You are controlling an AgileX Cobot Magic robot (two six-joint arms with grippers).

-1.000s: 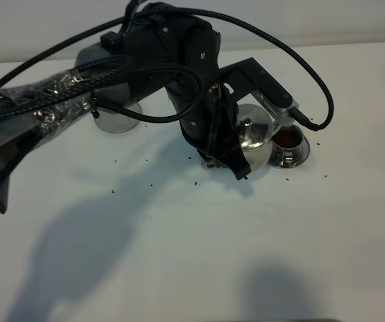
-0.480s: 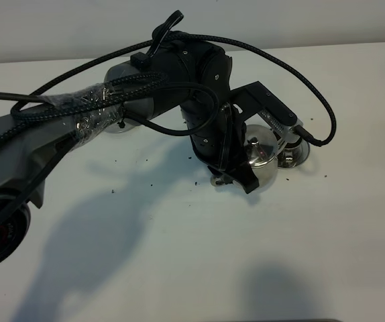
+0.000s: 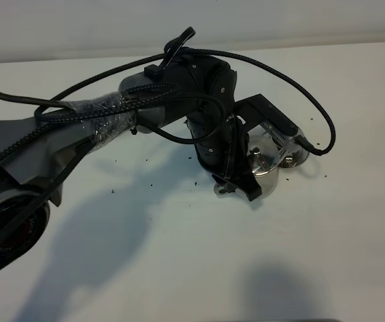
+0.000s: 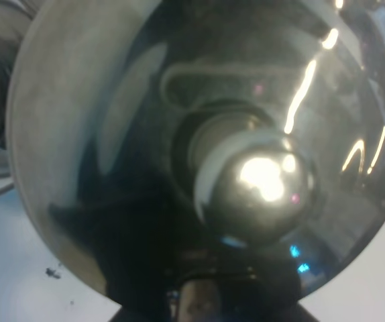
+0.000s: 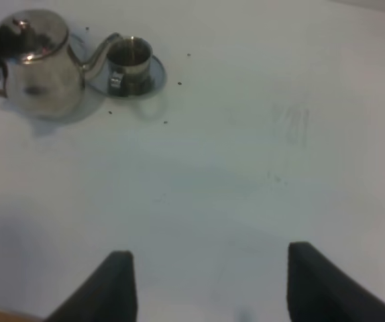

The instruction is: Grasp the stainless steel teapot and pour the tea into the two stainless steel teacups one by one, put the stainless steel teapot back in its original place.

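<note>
Your white table (image 3: pixel 179 268) takes up most of the high view, and your left arm (image 3: pixel 112 114) stretches across it to the right of the middle. At its end the left gripper (image 3: pixel 236 184) is closed on the handle side of the teapot (image 3: pixel 265 168), so the pot's belly sits just beyond the jaws, not between them. Your left wrist camera looks straight down on the lid, which almost fills that view. The pot stands roughly upright; you cannot tell whether it rests on the table or hangs just above it. Its spout (image 5: pixel 98 54) points at a cup (image 5: pixel 131 57), with the tip just beside the cup's rim. The cup sits on its saucer (image 5: pixel 153 75), just beside the pot. Your right gripper (image 5: pixel 206 285) is well apart from all this, its jaws spread wide with only bare table between the fingers (image 5: pixel 112 288). Small dark specks (image 3: pixel 196 182) lie scattered near the pot.
</note>
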